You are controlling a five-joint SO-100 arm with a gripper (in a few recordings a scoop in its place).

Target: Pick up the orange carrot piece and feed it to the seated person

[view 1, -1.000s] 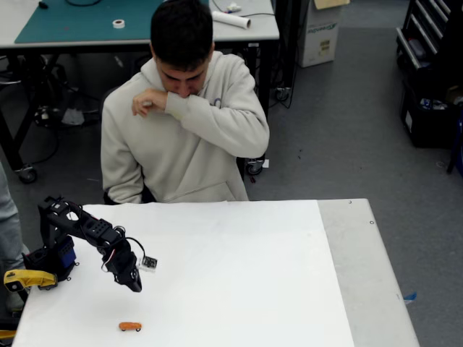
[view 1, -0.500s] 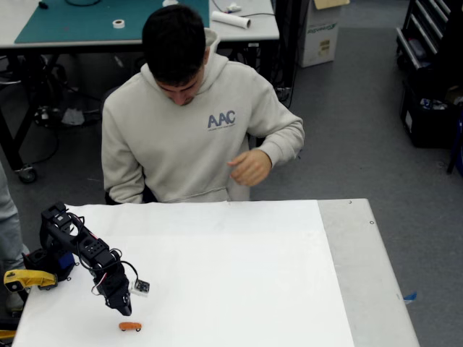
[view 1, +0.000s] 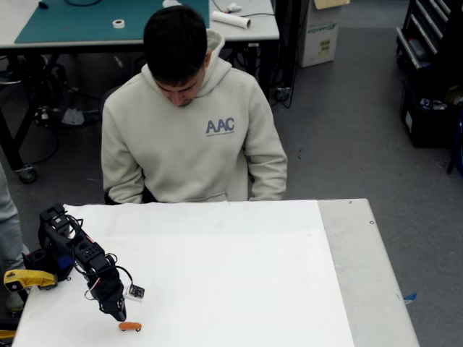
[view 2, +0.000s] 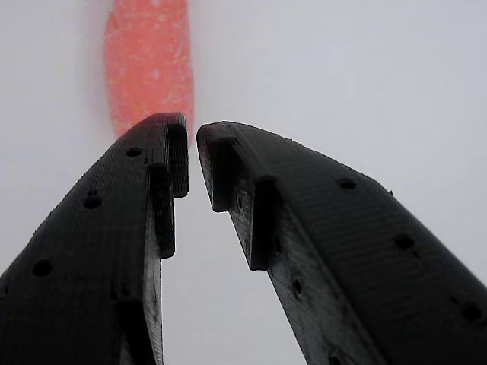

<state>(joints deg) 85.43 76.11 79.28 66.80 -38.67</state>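
Observation:
The orange carrot piece [view 1: 130, 327] lies flat on the white table [view 1: 239, 267] near its front left edge. My black gripper [view 1: 119, 316] points down just above and left of it, apart from it. In the wrist view the carrot piece [view 2: 148, 61] lies just beyond the left fingertip, and the gripper [view 2: 192, 144] is all but shut, with a narrow slit at the tips and nothing between the jaws. The seated person [view 1: 184, 137], in a beige hoodie, sits behind the table's far edge and looks down, with both hands below the tabletop.
A yellow clamp [view 1: 27, 278] holds the arm's base at the table's left edge. A grey strip of tabletop [view 1: 365, 275] runs along the right. Behind the person stands a desk with a green mat [view 1: 79, 22].
My gripper has dropped down and forward, close to the carrot piece. The person took a hand from the face and lowered both arms below the table.

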